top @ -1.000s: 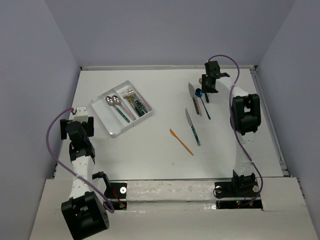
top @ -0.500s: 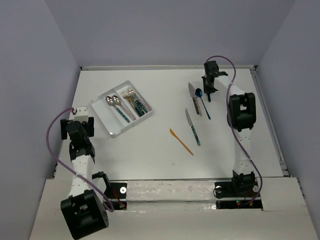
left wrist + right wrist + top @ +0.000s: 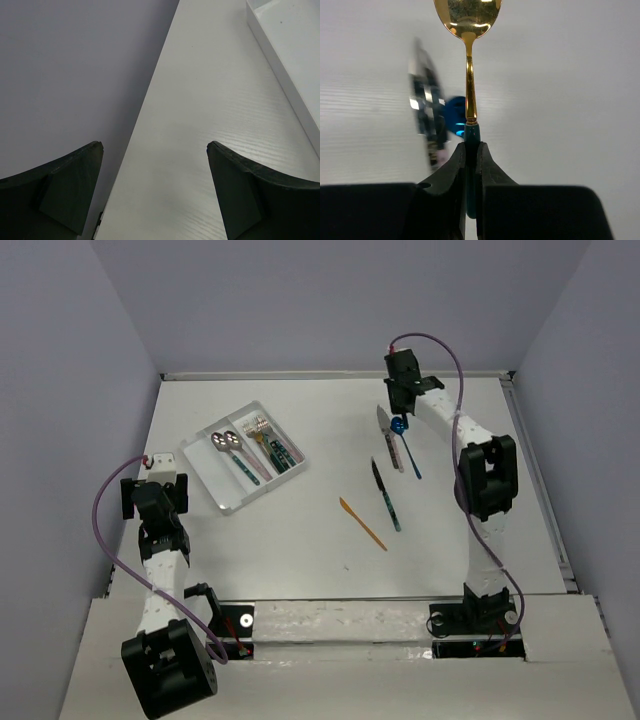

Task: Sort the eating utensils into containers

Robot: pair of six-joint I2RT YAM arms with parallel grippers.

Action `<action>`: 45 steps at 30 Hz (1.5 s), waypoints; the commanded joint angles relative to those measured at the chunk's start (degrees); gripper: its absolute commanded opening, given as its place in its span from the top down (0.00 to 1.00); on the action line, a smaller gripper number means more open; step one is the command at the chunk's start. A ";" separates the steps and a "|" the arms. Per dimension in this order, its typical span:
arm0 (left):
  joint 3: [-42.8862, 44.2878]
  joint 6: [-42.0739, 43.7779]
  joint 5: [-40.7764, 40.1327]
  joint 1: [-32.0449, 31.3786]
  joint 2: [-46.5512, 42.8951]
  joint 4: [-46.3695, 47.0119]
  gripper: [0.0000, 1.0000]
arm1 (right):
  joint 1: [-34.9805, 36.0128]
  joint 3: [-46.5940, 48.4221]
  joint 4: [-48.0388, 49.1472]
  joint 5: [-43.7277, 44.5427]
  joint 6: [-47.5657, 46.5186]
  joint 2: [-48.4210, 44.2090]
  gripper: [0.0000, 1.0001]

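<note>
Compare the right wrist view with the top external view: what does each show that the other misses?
Only the right wrist view: the gold-bowled, teal-handled spoon gripped in the right end effector, whose fingers are shut on its handle. Only the top external view: the clear three-compartment plastic tray holding several utensils, plus the all-orange knife and the teal-handled knife loose on the white table. Both: the silver-bladed knife and the blue-headed spoon lying side by side near that end effector.
</note>
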 commanded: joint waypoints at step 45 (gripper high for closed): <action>-0.92 0.45 -1.50 0.23 -1.19 2.97 0.01 | 37.29 22.75 21.01 -13.75 1.19 21.58 0.62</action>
